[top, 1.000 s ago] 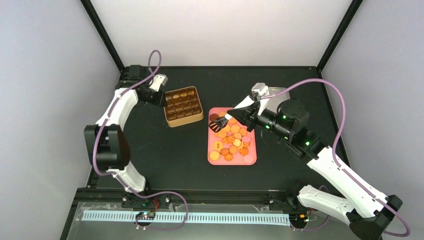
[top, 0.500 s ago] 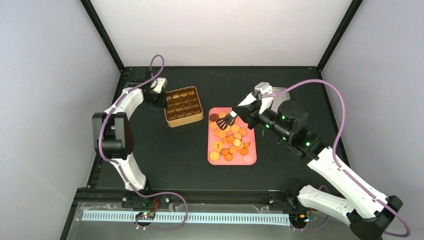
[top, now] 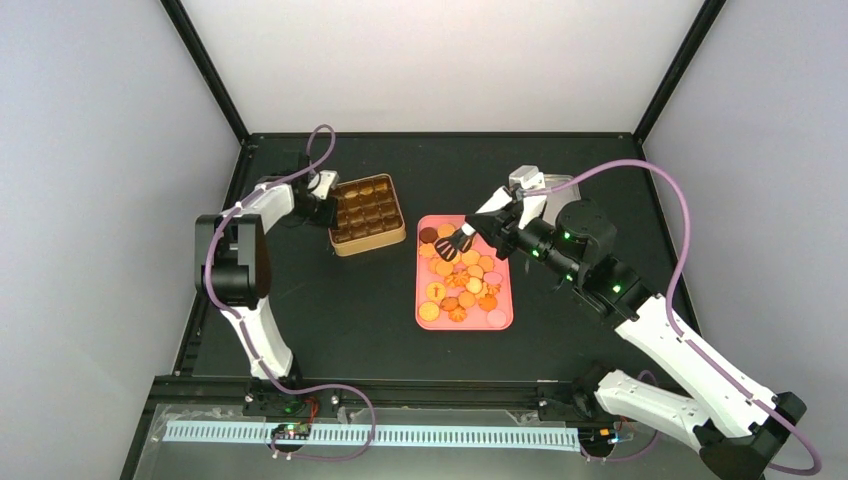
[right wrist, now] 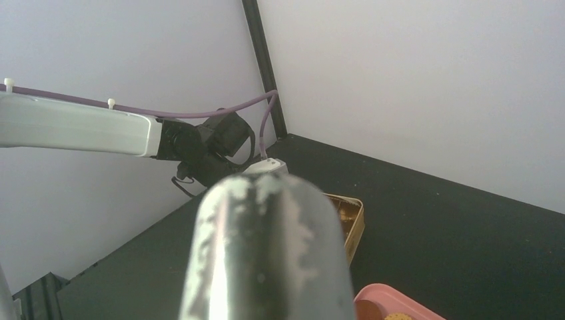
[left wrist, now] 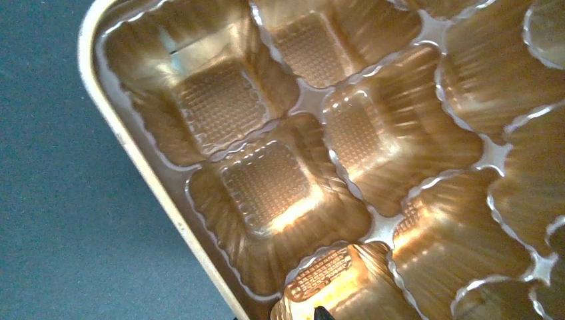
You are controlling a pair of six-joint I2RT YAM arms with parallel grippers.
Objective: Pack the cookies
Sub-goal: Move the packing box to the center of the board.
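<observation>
Many cookies (top: 462, 280), mostly round and orange, lie on a pink tray (top: 505, 318) at the table's middle; a dark one (top: 428, 235) sits at its far left corner. A golden tin (top: 367, 212) with brown compartments stands left of the tray. My right gripper (top: 497, 228) is shut on metal tongs (top: 470, 235), whose black tips hover over the tray's far end. The tongs' handle (right wrist: 266, 253) fills the lower middle of the right wrist view. My left gripper (top: 318, 196) is at the tin's left edge. The left wrist view shows empty compartments (left wrist: 266, 180) up close.
A flat grey metal piece (top: 563, 184) lies behind the right arm at the back right. The tin's corner (right wrist: 353, 217) and the tray's corner (right wrist: 400, 303) show in the right wrist view. Black frame posts stand at the back corners.
The left arm's elbow has swung right and toward the far wall while its gripper stays at the tin's left edge. The tongs' tips have shifted a little right over the tray.
</observation>
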